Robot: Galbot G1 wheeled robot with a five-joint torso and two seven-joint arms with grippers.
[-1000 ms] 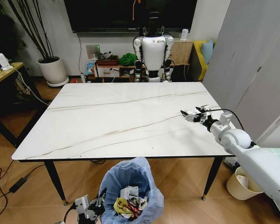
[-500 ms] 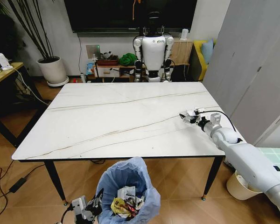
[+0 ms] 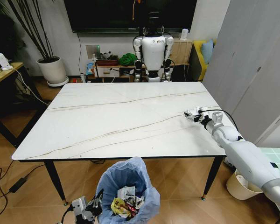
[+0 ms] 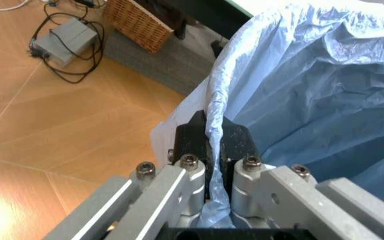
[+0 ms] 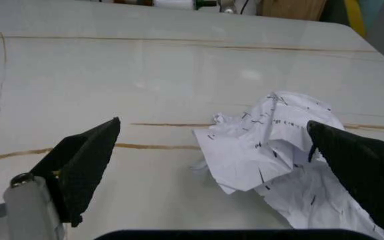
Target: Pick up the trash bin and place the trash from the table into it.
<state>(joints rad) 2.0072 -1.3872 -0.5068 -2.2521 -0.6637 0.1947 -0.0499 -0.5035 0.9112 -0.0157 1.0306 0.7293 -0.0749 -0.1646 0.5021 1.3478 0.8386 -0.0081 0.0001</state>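
Note:
The trash bin (image 3: 130, 186), lined with a crinkly blue bag, hangs just in front of the table's near edge and holds a yellow wrapper, paper and other litter (image 3: 126, 203). My left gripper (image 3: 95, 205) is shut on the bin's left rim; in the left wrist view its fingers (image 4: 235, 142) pinch the bag's edge (image 4: 213, 107). On the right side of the white marble table (image 3: 112, 116), my right gripper (image 3: 194, 115) is open. A crumpled white printed paper (image 5: 265, 145) lies on the tabletop between its dark pads (image 5: 88, 160).
A white humanoid robot (image 3: 153, 51) stands behind the table's far edge. A cream-white bin (image 3: 240, 184) sits on the floor by the right front leg. A wooden desk (image 3: 2, 72) and potted plant (image 3: 52, 70) stand left. Cables (image 3: 16, 184) lie on the floor.
My right arm has sunk lower toward the tabletop, and its gripper has shifted slightly while staying by the paper. The left gripper and bin have dipped a little down and to the left.

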